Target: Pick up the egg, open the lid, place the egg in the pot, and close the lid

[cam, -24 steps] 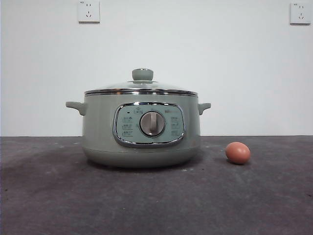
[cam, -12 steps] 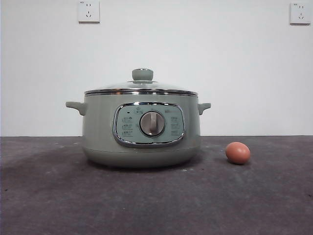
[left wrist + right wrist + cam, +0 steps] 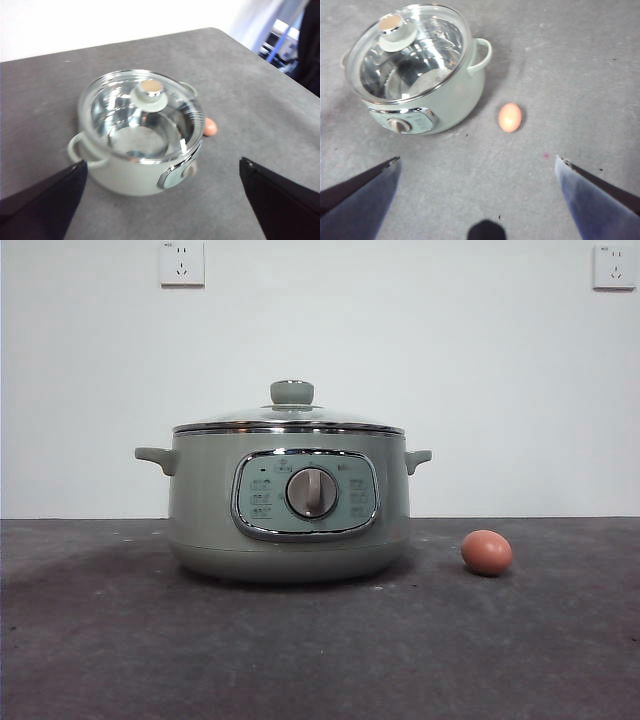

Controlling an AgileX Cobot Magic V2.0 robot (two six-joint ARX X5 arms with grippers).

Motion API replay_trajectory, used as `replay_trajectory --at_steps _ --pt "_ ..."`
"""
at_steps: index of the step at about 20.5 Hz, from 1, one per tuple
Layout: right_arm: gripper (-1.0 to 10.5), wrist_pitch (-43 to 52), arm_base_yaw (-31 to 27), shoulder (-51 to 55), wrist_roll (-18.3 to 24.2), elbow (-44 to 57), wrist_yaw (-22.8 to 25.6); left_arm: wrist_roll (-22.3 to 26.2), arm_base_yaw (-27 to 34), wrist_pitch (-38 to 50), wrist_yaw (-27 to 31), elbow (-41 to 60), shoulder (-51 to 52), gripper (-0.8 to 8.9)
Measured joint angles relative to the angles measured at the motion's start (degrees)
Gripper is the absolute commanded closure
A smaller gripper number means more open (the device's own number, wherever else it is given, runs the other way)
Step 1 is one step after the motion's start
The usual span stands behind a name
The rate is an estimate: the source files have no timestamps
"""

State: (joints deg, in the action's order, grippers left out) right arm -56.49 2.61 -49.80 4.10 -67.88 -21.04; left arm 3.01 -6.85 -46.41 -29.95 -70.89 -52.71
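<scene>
Lid [image 3: 142, 112] closed on pot [image 3: 132, 170]; egg [image 3: 210, 127] beside pot; left tool [image 3: 160, 200] spread wide, empty.

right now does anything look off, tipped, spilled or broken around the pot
Nothing stands out. The pot stands level on the table with the lid seated squarely on its rim, and the egg lies whole on the table beside it, apart from it. No spills show. Both grippers are open, above the table.
</scene>
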Motion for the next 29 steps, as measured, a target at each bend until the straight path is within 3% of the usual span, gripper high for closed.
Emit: replay_trajectory --at_steps 4,9,15,29 --pt "2.8 2.60 0.00 -3.15 0.00 -0.04 -0.02 0.68 -5.75 2.71 0.92 -6.93 -13.55 0.53" --pt "2.8 2.64 0.00 -7.80 0.00 -0.04 -0.44 3.48 -12.46 2.99 7.52 -20.04 -28.57 0.53" --pt "2.8 2.89 0.00 -8.31 0.00 -0.04 -1.36 5.64 -15.74 3.61 11.85 -29.97 -44.33 0.53" --pt "2.9 2.43 0.00 -8.28 0.00 -0.04 -1.33 6.88 -18.18 8.44 13.73 -30.08 -55.89 0.72"
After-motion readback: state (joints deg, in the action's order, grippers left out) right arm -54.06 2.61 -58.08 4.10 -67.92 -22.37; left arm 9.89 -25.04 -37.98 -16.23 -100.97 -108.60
